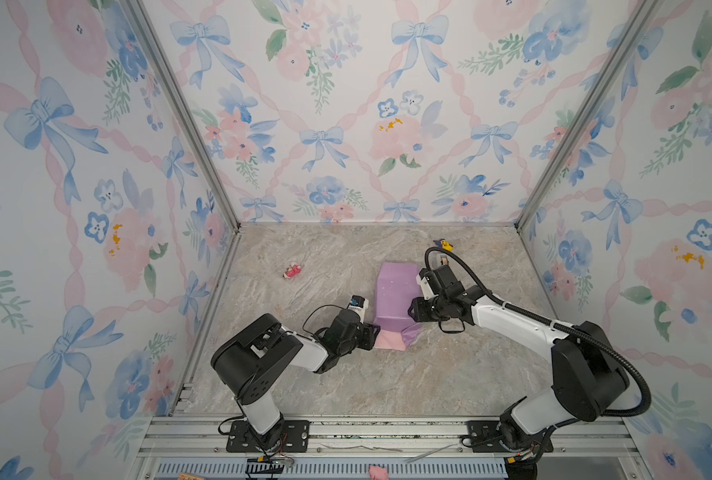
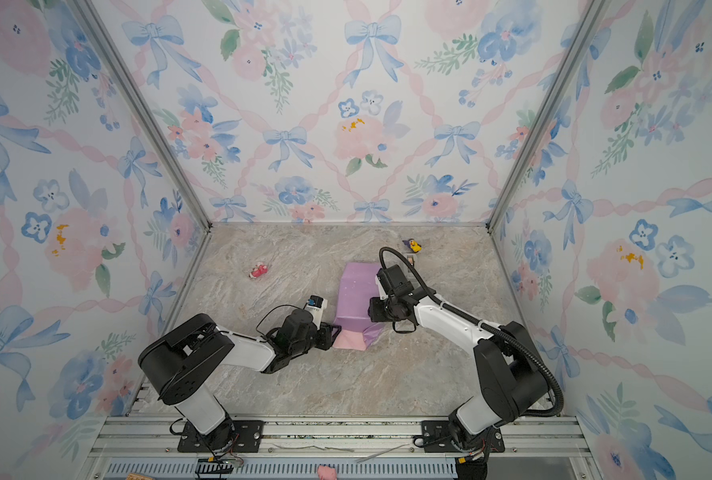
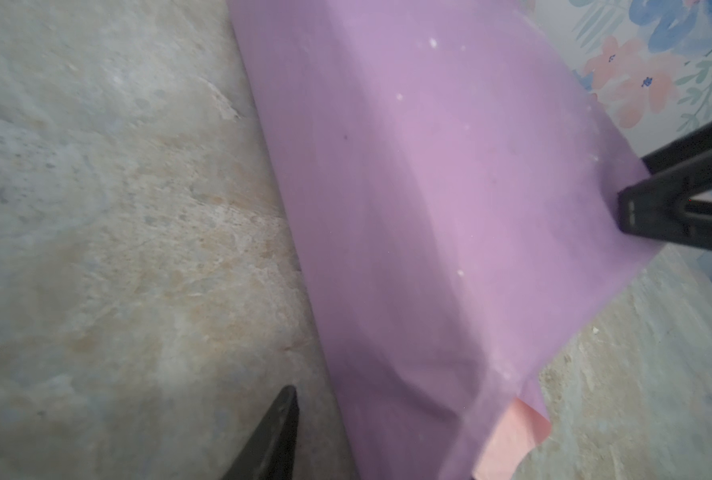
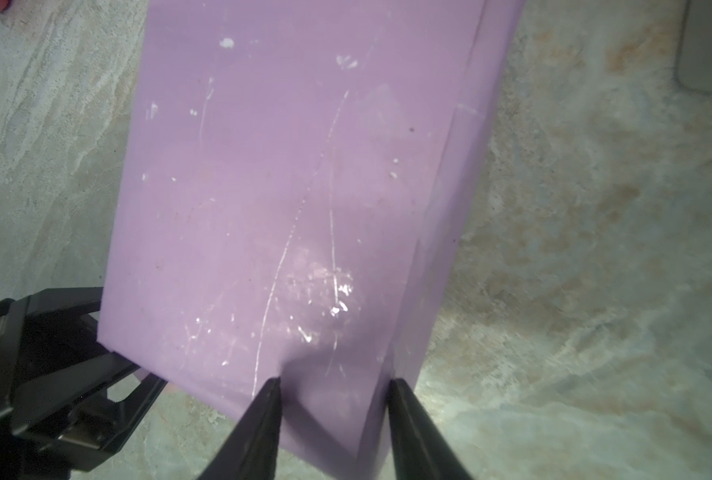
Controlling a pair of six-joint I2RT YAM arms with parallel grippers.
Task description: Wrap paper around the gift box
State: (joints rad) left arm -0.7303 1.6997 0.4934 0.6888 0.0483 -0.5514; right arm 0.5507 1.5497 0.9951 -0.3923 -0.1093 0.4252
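The gift box is hidden inside the paper, which lies lilac side out as a long parcel mid-table. A pale pink flap sticks out at its near end. My left gripper is at the parcel's near left corner. Only one of its fingers shows, on the table beside the paper. My right gripper stands open, its tips pressing the paper at the near right edge, a fold between them.
A small pink toy lies far left on the marble table. A yellow and purple toy sits far right, with a small grey object near it. Floral walls close three sides.
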